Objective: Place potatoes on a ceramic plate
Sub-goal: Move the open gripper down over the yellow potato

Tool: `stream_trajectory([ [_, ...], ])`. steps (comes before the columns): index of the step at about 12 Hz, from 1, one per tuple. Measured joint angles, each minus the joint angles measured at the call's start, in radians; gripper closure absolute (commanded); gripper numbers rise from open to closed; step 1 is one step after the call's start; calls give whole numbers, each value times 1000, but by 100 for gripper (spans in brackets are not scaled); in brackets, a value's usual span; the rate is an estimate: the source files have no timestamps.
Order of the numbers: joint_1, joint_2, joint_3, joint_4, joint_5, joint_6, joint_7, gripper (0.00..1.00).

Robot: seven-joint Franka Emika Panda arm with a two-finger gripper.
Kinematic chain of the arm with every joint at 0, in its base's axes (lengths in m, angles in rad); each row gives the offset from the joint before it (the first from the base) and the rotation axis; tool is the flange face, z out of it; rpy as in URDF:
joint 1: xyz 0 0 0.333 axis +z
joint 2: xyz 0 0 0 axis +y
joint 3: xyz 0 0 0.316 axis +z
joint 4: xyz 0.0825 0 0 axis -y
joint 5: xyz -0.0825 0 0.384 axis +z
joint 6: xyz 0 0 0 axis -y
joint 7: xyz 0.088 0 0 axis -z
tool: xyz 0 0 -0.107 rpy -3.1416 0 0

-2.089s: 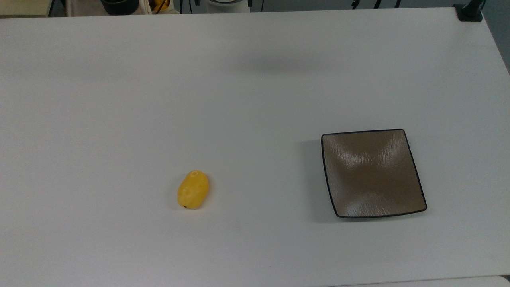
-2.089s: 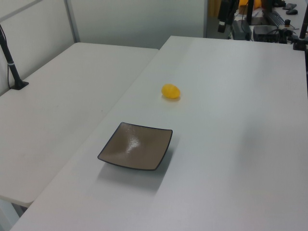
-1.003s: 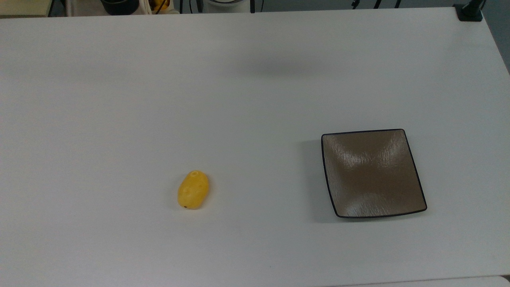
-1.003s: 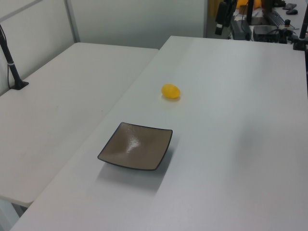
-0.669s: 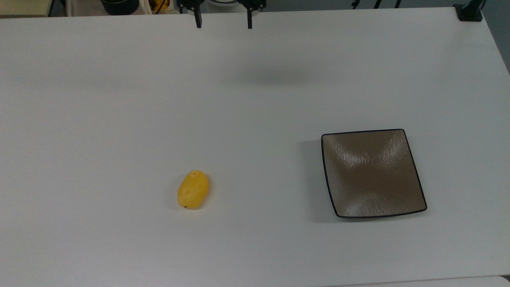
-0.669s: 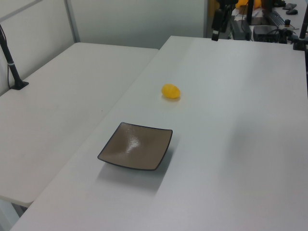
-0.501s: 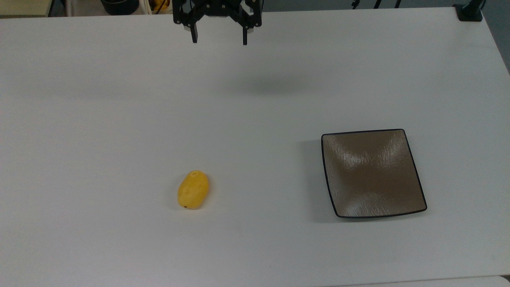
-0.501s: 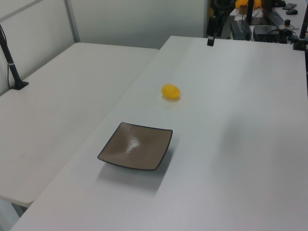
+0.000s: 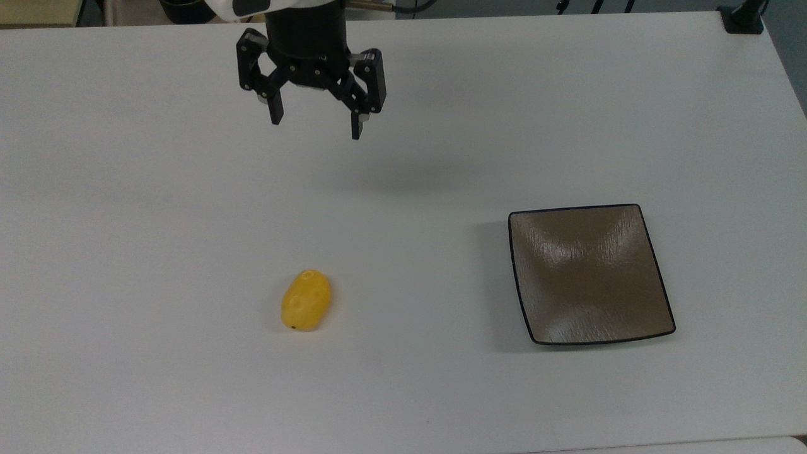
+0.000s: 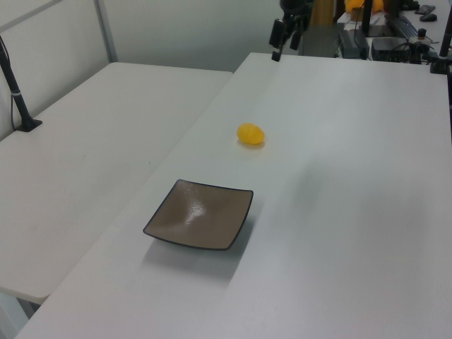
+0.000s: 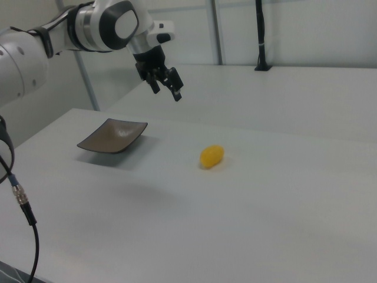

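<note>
Yellow item: the potato (image 9: 305, 300) is seen lying on its side on the white surface (image 9: 157, 208), egg-shaped, with shallow dimples and one tiny dark spot near its lower end in the top view.
Potato, other views: it is seen at (image 10: 251, 134) beyond the plate in the left view, and at (image 11: 211, 156) to the right view's right of the plate.
Ceramic plate: a square, glossy brown-grey plate (image 9: 589, 274) with a thin dark rim and rounded corners is set flat on the surface, well apart from the potato, on the top view's right; nothing is carried on it (image 10: 200, 214) (image 11: 113, 135).
Pincer: the black pincer (image 9: 315, 127) is held above the surface near the top view's upper edge, its two fingers spread wide with nothing between them.
Pincer, relation: it is well apart from both potato and plate; in the right view it (image 11: 167, 94) is seen in the air above and between them.
Arm: a white arm (image 11: 65, 35) is seen entering from the right view's left.
Shadow: a soft grey patch is cast on the surface below the pincer.
</note>
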Motion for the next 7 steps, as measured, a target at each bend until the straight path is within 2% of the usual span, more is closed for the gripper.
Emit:
stream_trajectory([
  [5, -4, 155, -15, 42, 0, 212, 54, 0],
  [7, -4, 216, -26, 67, 0, 251, 56, 0],
])
